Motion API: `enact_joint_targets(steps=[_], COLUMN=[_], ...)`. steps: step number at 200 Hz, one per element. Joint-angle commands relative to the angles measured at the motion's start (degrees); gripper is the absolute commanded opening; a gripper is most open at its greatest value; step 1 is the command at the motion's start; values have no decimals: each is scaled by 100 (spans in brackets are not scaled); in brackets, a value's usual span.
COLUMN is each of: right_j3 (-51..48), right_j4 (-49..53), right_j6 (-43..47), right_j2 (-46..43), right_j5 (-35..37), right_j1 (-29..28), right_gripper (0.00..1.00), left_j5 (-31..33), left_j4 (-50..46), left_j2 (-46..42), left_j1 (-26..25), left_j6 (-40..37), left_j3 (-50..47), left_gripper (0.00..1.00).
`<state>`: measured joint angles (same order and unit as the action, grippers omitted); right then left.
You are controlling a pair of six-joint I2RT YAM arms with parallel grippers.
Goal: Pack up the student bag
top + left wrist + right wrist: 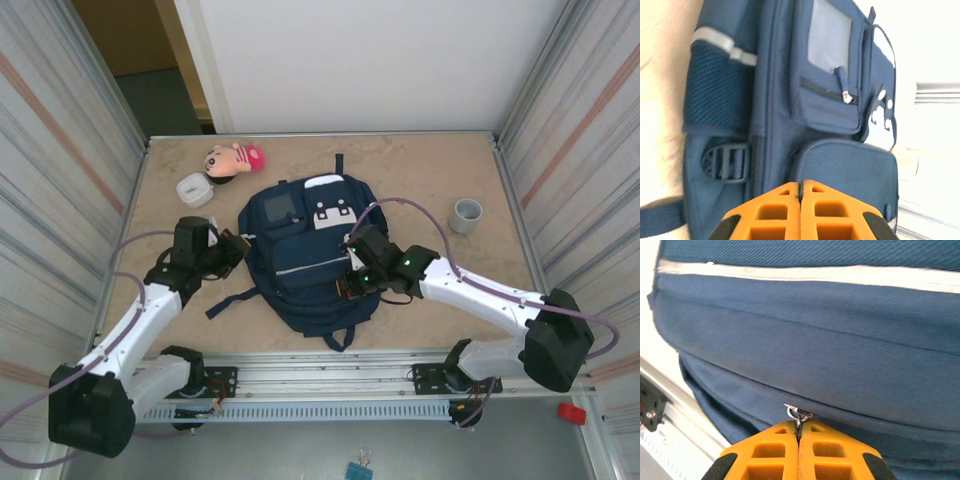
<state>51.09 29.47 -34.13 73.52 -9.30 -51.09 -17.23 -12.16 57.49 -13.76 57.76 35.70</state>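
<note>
The navy student bag lies flat in the middle of the table, front side up, with a white stripe across its front pocket. My left gripper is at the bag's left edge; in the left wrist view it is shut, with nothing between the orange fingertips, in front of the bag. My right gripper rests on the lower right of the front pocket. It is shut on a zipper pull whose metal slider sits on the zip seam of the bag.
A black-haired doll and a small white container lie at the back left. A grey cup stands at the right. Corrugated walls close in both sides, and a metal rail runs along the near edge.
</note>
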Motion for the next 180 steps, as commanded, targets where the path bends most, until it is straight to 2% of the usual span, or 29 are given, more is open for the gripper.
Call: enact_joint_targets(steps=[1,13,47,91,119,153,180], right_j3=[-12,20,161,181,267,327,318], right_j4=[-392,-457,-392,-320,-298,-313,-312], right_j6=[-319,-434,-387,-384,-349,-296,-305], right_j2=[81,110,143,182,192,247,236], right_j5=[-157,-66,7,77,84,43,25], right_j1=[-294,-338,-323,-323,-316,-314,-313], right_gripper=[0,0,0,0,0,0,0], left_j5=[-447,-450,193,1321,2014,2258,2494], left_j4=[485,540,248,89,373,959,1402], left_j2=[187,107,-644,-1584,-1688,-1225,-860], left_j1=[-15,-203,-1270,-2720,-3560,-3973,-3982], left_j6=[-37,109,726,1967,2619,2820,2856], left_j3=[232,240,-8,-756,-1093,-1175,-1232], left_gripper=[19,35,56,58,59,60,59])
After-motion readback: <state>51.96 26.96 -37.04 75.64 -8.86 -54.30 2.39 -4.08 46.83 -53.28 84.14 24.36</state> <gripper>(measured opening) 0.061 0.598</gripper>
